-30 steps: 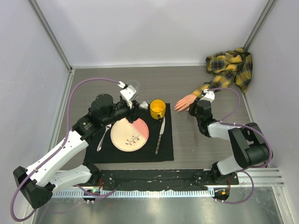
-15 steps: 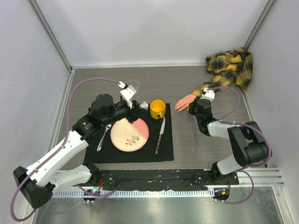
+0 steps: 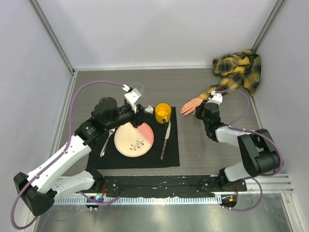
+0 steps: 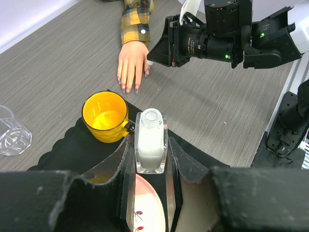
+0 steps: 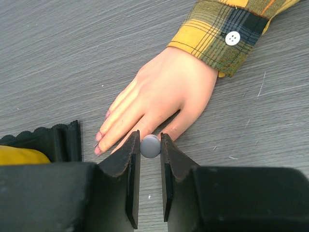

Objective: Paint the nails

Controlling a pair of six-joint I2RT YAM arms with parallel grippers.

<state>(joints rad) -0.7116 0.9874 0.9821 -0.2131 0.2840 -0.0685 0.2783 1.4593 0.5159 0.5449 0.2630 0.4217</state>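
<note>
Spanning the cell: grey desk (image 3: 193,145), with a black mat (image 3: 169,157) at near left. Plaid sleeve (image 5: 227,34) ending in a pale mannequin hand (image 5: 164,96), flat, right of the mat. Plate (image 3: 133,137) and yellow mug (image 4: 104,116) on the mat. Left pincer (image 4: 150,145) clamped on a small clear bottle (image 4: 150,137) beside the mug. Right pincer (image 5: 149,140) clamped on a grey knob (image 5: 150,146) just beside the hand. Nails (image 5: 98,136), pinkish, at fingertips pointing toward the mat.

Robot lab test cell: plain white walls (image 3: 159,34), metal corner posts (image 3: 51,34), grey table (image 3: 111,79), mounting rail (image 3: 159,183) along near edge.
</note>
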